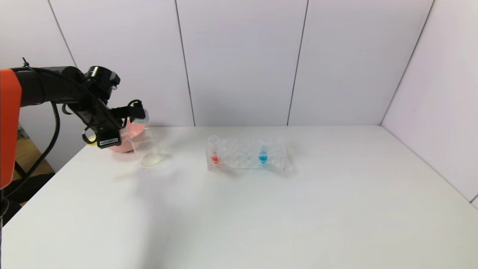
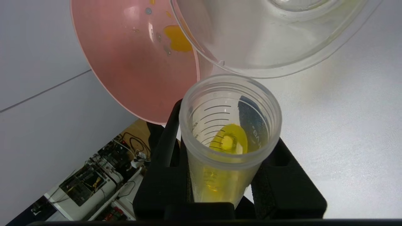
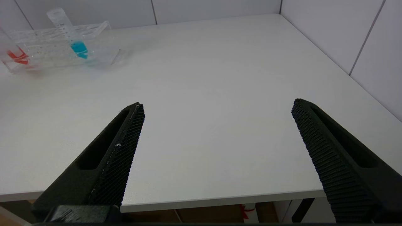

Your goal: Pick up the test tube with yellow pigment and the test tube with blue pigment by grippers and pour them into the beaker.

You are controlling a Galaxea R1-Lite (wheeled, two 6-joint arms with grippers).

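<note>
Yellow tube sits pinched between the black fingers of the left gripper, its open mouth turned toward the beaker; a little yellow liquid lies along its inner wall and at its bottom. In the head view the left gripper hangs over the table's far left corner, level with the beaker's rim and just beside it, in front of the pink bowl. The tube itself is hidden behind the gripper there, except for its yellow end just to the left. The beaker stands upright on the table, touching or nearly touching the bowl, with a pale yellowish tint at its base. The wrist view shows a yellow blot and a few droplets inside the bowl. Farther right, mid-table, the clear rack holds the blue tube upright near its right end and a red-orange tube near its left end. The right gripper is out of the head view; its own camera shows it low near the table's front edge, jaws spread wide with nothing between them, well apart from the rack and the blue tube.
</note>
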